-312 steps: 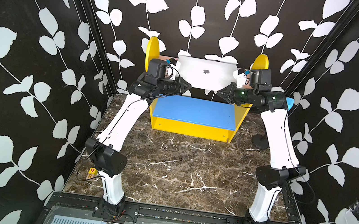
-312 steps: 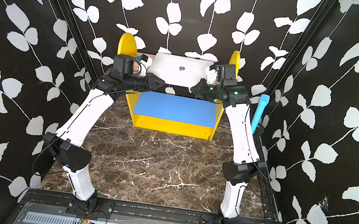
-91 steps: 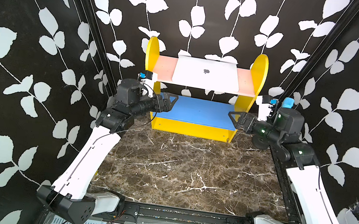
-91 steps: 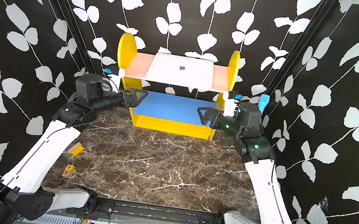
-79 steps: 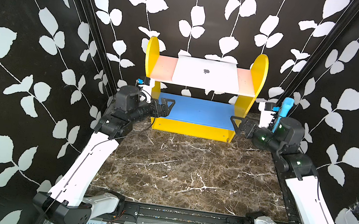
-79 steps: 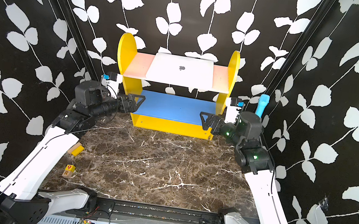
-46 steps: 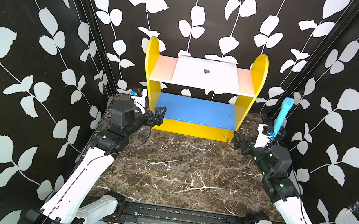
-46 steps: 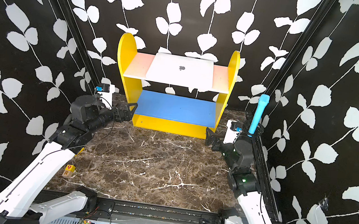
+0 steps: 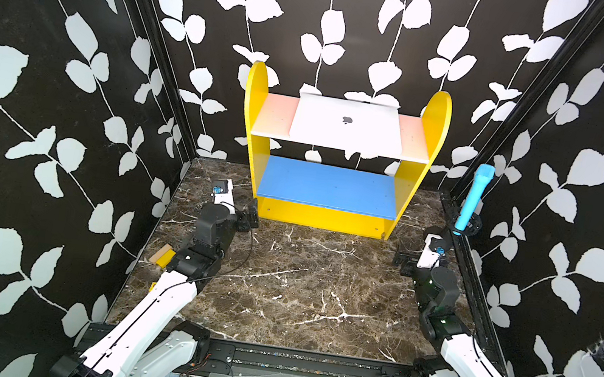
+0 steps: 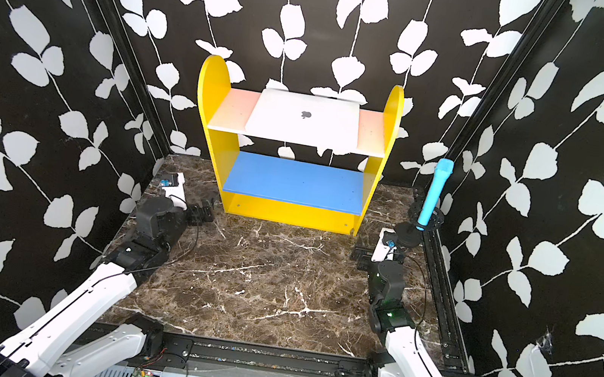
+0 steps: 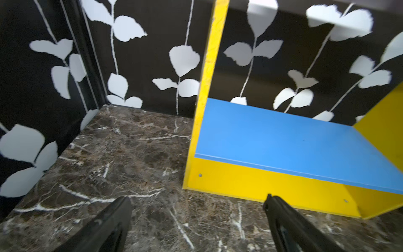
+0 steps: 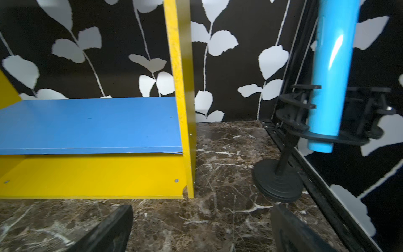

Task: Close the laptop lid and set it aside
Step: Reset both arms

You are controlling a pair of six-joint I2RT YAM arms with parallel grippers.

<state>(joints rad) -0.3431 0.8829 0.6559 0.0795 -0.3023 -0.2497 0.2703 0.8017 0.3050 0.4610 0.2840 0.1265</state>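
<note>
The laptop lies shut on the pale pink top board of the yellow shelf; both top views show its silver-white laptop lid (image 9: pixel 346 126) (image 10: pixel 303 120) face up, with the dark logo at its centre. My left gripper (image 9: pixel 251 216) (image 11: pixel 197 207) hangs low over the marble floor by the shelf's front left foot, open and empty. By the right wall my right gripper (image 9: pixel 404 260) (image 12: pixel 201 216) is also low, open and empty, in front of the shelf's right foot. Neither touches the laptop, which neither wrist view shows.
The yellow shelf (image 9: pixel 254 120) stands against the back wall with a bare blue lower board (image 9: pixel 328 187). A blue cylinder (image 9: pixel 471 200) sits in a black stand (image 12: pixel 279 181) by the right wall. Small wooden blocks (image 9: pixel 163 254) lie by the left wall.
Both arms have drawn back from the shelf's upper level and sunk to the floor at the sides. The laptop has stayed shut on the top board.
</note>
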